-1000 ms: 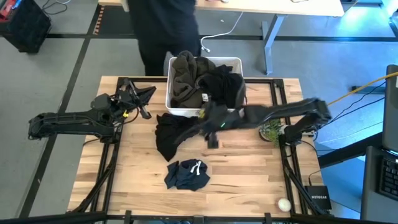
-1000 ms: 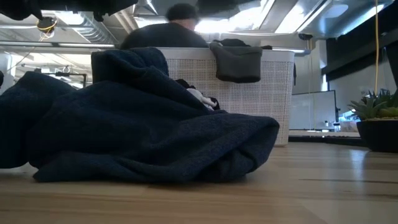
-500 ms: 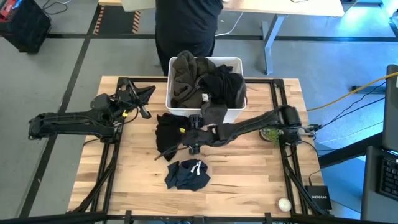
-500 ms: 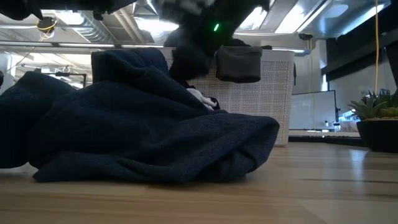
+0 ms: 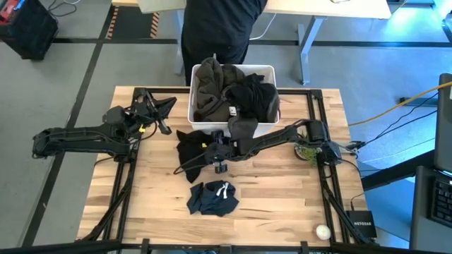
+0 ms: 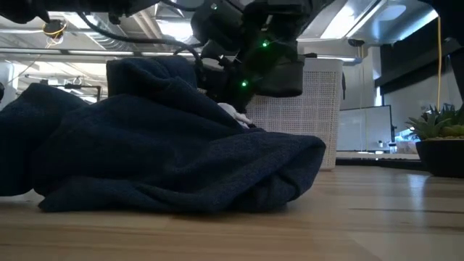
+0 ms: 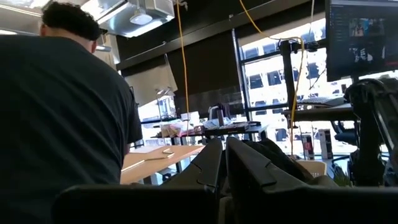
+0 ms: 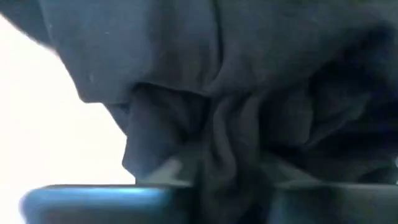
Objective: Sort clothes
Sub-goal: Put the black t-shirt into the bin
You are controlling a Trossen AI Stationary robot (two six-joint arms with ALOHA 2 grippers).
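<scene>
Black garment (image 5: 192, 152) lies crumpled on bench (image 5: 282, 204), just in front of white bin (image 5: 267, 72), long axis running toward your left. Your right hand (image 5: 217, 150) sits right on its bin-side edge; finger state cannot tell. Left hand (image 5: 164, 106) pressed together, parked well apart at far-left. Right arm nearer: use it.

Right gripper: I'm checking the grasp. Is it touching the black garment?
Touching: the right wrist view shows the black garment bunched against the right gripper; the high view puts it on that cloth.
</scene>
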